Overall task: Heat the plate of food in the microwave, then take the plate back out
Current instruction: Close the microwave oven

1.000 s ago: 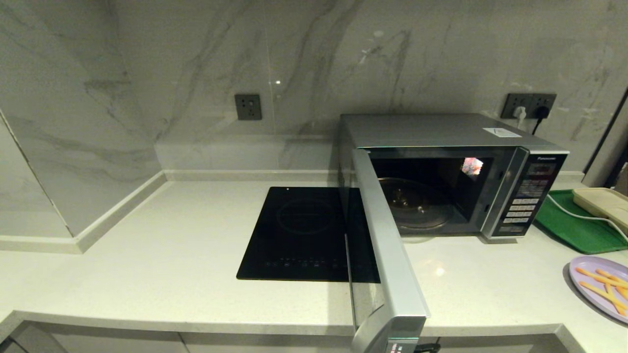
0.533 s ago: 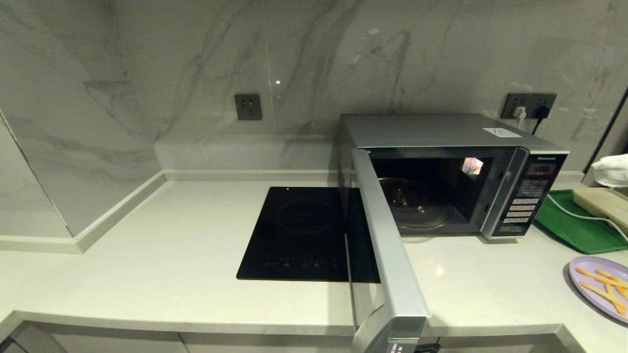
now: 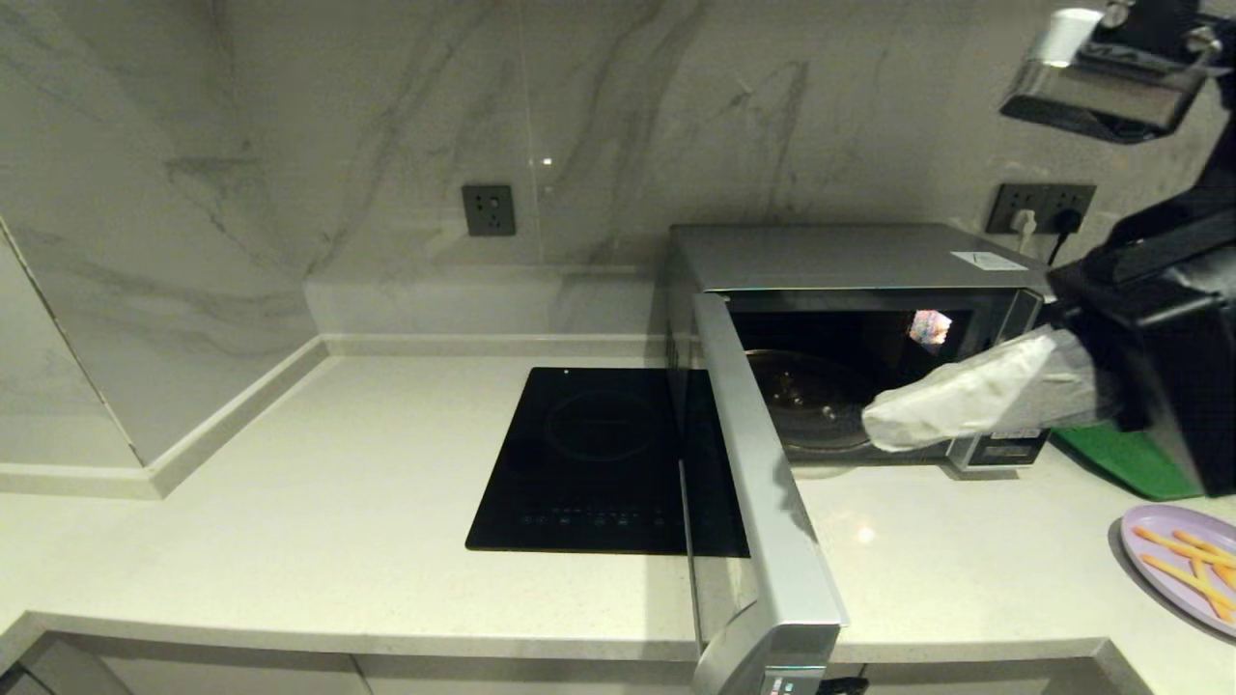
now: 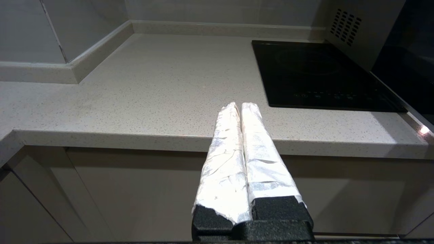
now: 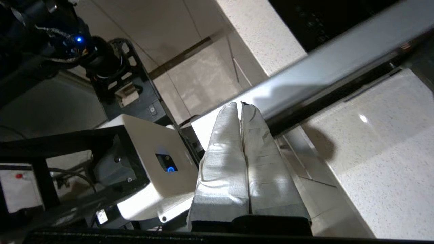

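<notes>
1 step looks done: the door (image 3: 763, 502) hangs wide open toward the worktop's (image 3: 338, 541) near edge. The plate of food (image 3: 1183, 565) waits unloaded at the near right. Beyond, the right pincer (image 3: 874, 427), pressed together and empty, hovers before the microwave (image 3: 850, 256). The left pincer (image 4: 236, 105) sits parked, tips together.

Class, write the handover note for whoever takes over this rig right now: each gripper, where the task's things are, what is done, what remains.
Right gripper: shut, empty, raised in front of the open oven.
Left gripper: shut, empty, parked at the counter's front edge.
Silver-grey boxy microwave: dark glass door swung wide open, turntable bare.
Round pale lavender plate of fries: on the speckled counter at far right, untouched.
Done: door opened.
Left: pick up plate, load it, close, heat, take it out.
</notes>
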{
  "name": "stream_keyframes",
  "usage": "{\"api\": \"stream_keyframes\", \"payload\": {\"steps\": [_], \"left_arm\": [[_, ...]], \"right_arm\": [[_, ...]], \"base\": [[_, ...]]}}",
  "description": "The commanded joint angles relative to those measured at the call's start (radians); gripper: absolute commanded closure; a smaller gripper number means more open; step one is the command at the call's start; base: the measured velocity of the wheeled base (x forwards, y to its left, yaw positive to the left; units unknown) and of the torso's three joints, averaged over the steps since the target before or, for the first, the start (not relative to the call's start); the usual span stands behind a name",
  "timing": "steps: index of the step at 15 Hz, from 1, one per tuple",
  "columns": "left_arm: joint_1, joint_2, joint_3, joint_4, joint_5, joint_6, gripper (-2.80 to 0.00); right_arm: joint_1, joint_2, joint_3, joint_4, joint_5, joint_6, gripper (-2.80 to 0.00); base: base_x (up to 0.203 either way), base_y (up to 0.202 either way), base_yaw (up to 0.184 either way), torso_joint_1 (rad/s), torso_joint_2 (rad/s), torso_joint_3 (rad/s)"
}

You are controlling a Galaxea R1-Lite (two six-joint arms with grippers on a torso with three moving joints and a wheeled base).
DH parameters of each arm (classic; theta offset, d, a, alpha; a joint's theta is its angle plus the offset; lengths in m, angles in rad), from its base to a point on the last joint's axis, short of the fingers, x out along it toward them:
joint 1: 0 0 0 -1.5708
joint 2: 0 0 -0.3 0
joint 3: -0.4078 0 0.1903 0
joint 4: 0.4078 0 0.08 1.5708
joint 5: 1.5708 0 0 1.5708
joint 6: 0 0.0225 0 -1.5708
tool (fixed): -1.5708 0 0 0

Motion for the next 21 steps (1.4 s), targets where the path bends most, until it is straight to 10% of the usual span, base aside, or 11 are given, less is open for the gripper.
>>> {"api": "stream_keyframes", "payload": {"steps": [1,21], "left_arm": [[0.001,-0.001,0.000,-0.001,0.000,-0.001,0.00],[0.001,-0.001,0.000,-0.001,0.000,0.001,0.00]], "right_arm": [[0.071,0.074,-0.004,-0.011,-0.028,0.000,0.00],[0.164,0.147,0.110,-0.018,-0.244,0.004,0.00]], "base": [[0.000,0.000,0.000,0.000,0.00,0.000],[0.000,0.000,0.000,0.000,0.00,0.000]]}}
